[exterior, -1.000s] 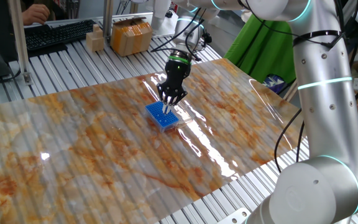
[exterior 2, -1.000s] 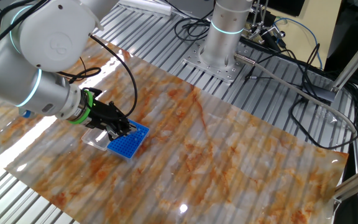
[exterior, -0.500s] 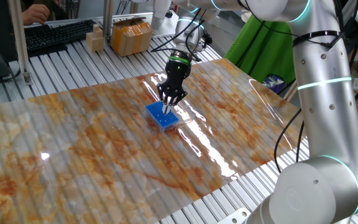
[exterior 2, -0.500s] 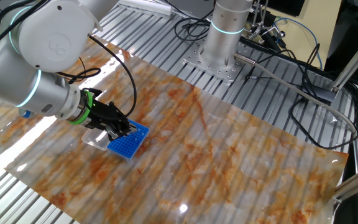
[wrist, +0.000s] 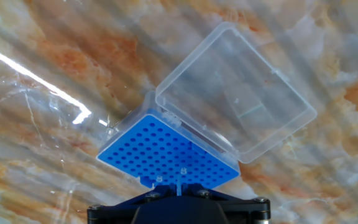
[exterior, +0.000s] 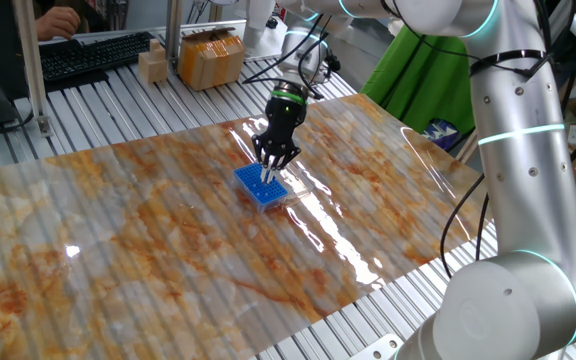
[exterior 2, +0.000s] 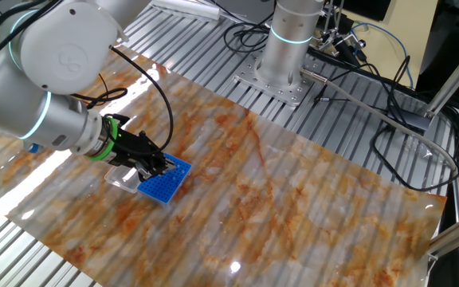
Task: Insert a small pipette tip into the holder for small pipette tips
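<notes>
Bright-blue perforated plastic holder (wrist: 166, 152), clear hinged lid (wrist: 235, 93), black hand (exterior: 271, 168) pressed together

Closed gripper (exterior 2: 164, 166) low over the blue holder for small pipette tips (exterior 2: 164, 182) on the marbled table (exterior 2: 309, 207).

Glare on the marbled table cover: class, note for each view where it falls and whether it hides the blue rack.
One fixed view: a bright streak runs just right of the holder for small pipette tips, which stays clear. Other fixed view: a long bright streak on the left and a bright spot near the lower edge. Hand view: a streak on the left; holes sharp.
</notes>
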Robot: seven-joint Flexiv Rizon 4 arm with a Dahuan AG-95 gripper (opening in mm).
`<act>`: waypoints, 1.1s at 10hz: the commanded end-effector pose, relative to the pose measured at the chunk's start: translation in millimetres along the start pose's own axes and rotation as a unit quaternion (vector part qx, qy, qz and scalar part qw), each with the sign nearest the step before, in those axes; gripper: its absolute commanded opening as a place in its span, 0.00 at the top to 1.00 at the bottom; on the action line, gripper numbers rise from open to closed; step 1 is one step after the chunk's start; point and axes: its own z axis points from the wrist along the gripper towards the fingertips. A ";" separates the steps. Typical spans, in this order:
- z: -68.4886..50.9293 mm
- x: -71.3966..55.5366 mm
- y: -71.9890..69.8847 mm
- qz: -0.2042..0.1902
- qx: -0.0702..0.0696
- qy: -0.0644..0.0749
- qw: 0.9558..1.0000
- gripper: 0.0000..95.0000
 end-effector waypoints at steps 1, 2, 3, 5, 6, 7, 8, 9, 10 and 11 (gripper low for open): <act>-0.6 -0.6 0.4 -0.001 0.000 0.000 1.000 1.00; -0.5 -1.1 0.6 -0.003 0.000 0.001 1.000 1.00; -0.1 -1.5 0.8 -0.003 0.000 0.001 1.000 1.00; 0.9 -2.7 1.1 -0.004 0.000 0.001 1.000 1.00; 1.1 -3.2 1.2 -0.003 0.000 0.001 1.000 1.00; 1.2 -3.6 1.2 -0.004 0.000 0.001 1.000 1.00; 1.2 -3.9 1.4 -0.004 0.000 0.001 1.000 1.00; 1.1 -4.5 1.6 -0.004 0.000 0.001 1.000 1.00; 0.9 -4.8 1.6 -0.003 0.000 0.000 1.000 1.00; 0.9 -5.1 1.5 -0.004 0.000 0.001 1.000 1.00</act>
